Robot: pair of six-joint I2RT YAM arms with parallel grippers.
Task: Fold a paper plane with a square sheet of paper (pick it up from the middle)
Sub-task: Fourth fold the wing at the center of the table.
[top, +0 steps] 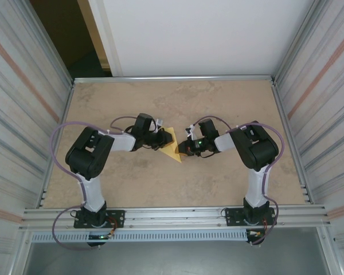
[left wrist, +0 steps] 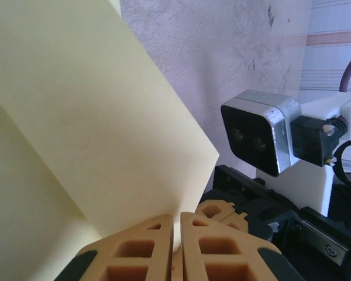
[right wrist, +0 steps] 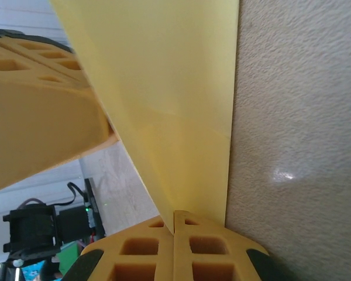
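The pale yellow sheet of paper point(top: 173, 146) is folded over into a pointed, triangular shape and hangs just above the middle of the table between both grippers. My left gripper point(top: 165, 138) comes in from the left and is closing on the paper's edge; the left wrist view shows the paper point(left wrist: 93, 117) between the fingertips point(left wrist: 176, 225). My right gripper point(top: 183, 150) is shut on the lower right corner, and in the right wrist view the paper point(right wrist: 175, 88) rises from the closed fingertips point(right wrist: 174, 218). The two grippers are close together, almost tip to tip.
The tan table point(top: 218, 103) is boxed in by corrugated walls point(top: 321, 86) on both sides and a metal rail point(top: 178, 216) along the near edge. The right wrist camera point(left wrist: 260, 132) looms close in the left wrist view.
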